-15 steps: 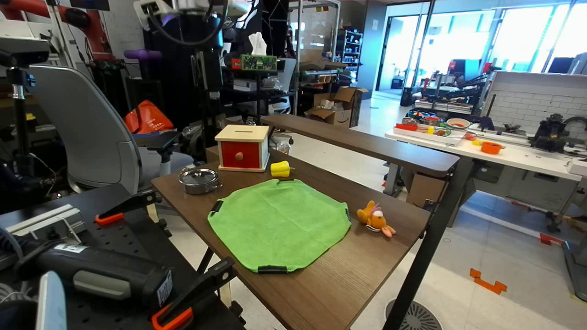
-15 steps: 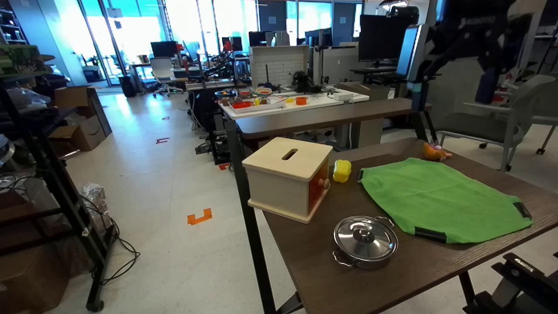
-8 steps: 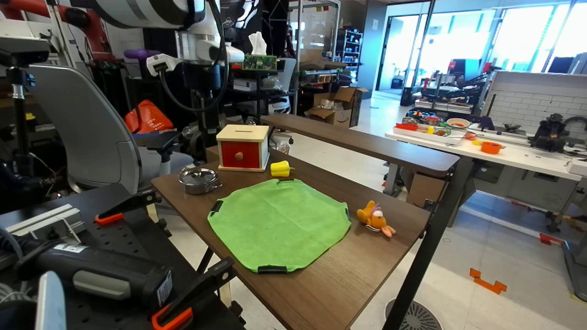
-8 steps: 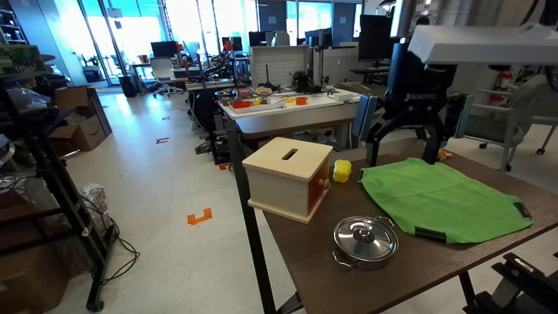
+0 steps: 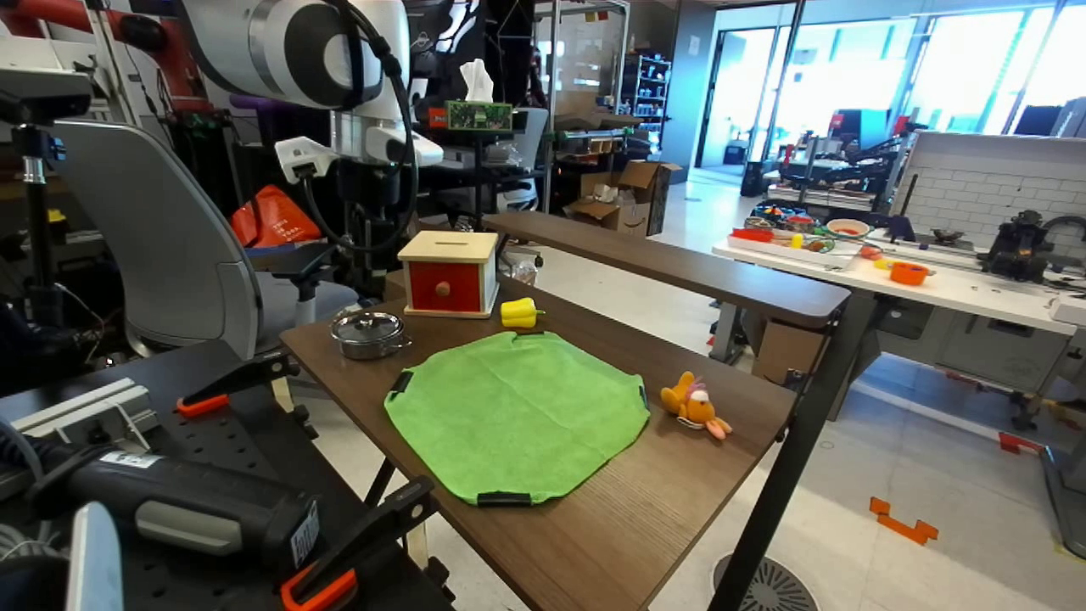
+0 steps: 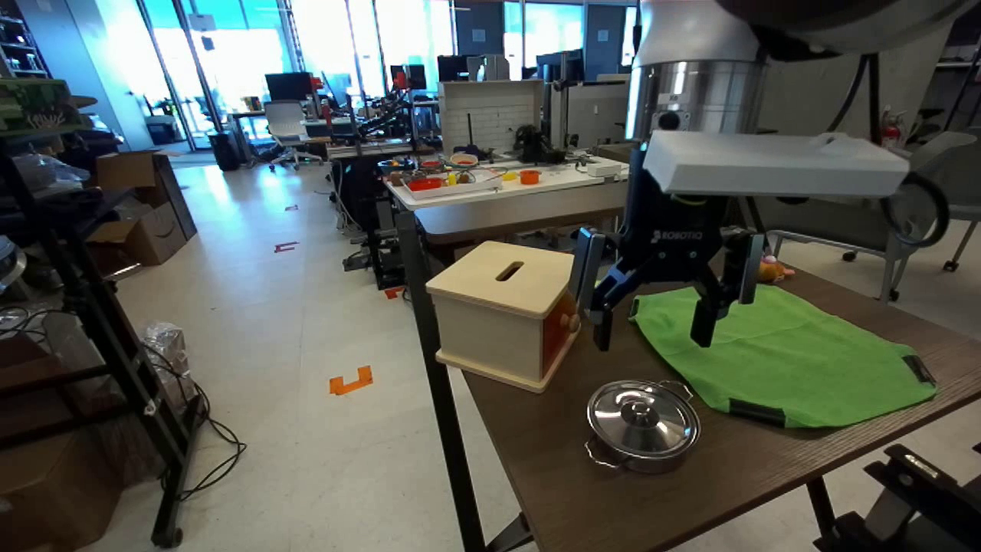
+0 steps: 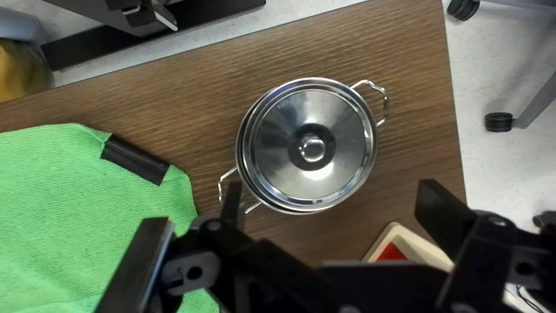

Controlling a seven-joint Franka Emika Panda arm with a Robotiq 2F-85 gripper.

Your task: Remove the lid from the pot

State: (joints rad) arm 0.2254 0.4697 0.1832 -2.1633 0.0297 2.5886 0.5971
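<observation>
The silvery lid (image 6: pixel 621 418), with a knob at its centre, rests on the shallow metal pot (image 6: pixel 661 463) near the table's corner. Both exterior views show the lid (image 5: pixel 367 322) and the pot (image 5: pixel 366 347). In the wrist view the lid (image 7: pixel 282 165) covers the pot, whose two wire handles stick out at opposite sides. My gripper (image 6: pixel 653 336) is open and empty, pointing down, above the table and apart from the lid. In the wrist view the gripper (image 7: pixel 333 190) has its fingers spread wide, with the knob above the line between the fingertips.
The red-and-cream box (image 6: pixel 490 330) stands close beside the pot and the gripper; it also shows in the wrist view (image 7: pixel 423 252). A green cloth (image 5: pixel 517 416) lies beside the pot. A yellow pepper (image 5: pixel 519 313) and an orange toy (image 5: pixel 694 406) lie on the table (image 5: pixel 628 526).
The arm has come down into view. My open gripper has moved lower and closer to the pot. The lid, pot and other objects have not moved.
</observation>
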